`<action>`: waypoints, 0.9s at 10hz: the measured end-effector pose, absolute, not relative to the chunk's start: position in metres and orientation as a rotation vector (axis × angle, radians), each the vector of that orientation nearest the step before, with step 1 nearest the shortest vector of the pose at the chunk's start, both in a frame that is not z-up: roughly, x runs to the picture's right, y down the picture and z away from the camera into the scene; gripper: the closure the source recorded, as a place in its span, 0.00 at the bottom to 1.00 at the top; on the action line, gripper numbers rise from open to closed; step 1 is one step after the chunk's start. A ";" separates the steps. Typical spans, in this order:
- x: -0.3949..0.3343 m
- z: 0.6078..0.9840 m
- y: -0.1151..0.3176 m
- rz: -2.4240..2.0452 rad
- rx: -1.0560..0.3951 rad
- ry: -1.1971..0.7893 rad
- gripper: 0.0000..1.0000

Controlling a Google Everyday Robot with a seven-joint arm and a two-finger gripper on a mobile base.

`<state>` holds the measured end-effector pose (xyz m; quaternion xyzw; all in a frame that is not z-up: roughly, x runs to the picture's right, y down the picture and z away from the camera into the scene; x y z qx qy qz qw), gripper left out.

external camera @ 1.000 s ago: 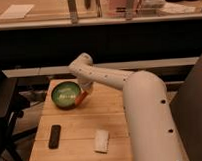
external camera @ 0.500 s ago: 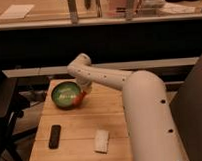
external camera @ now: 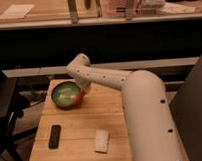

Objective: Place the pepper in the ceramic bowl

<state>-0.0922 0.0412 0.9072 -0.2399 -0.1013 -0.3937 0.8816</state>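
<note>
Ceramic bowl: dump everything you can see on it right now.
The ceramic bowl is round, shallow and green-glazed, with a darker rim and a paler inside showing light patches. It sits upright near the back left corner of the wooden table. The gripper hangs at its right rim, with the orange-red pepper at that edge; whether either touches the bowl cannot be told.

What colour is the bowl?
Green bowl, pale inside, seen in the camera view. The gripper is at its right rim.
</note>
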 end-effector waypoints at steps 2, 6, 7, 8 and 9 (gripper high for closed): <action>-0.097 0.907 0.041 -0.819 -0.493 -0.208 0.99; -0.103 0.908 0.039 -0.812 -0.482 -0.203 0.99; -0.105 0.908 0.039 -0.811 -0.478 -0.204 0.99; -0.105 0.909 0.039 -0.809 -0.475 -0.204 0.99; -0.106 0.909 0.039 -0.806 -0.473 -0.203 0.99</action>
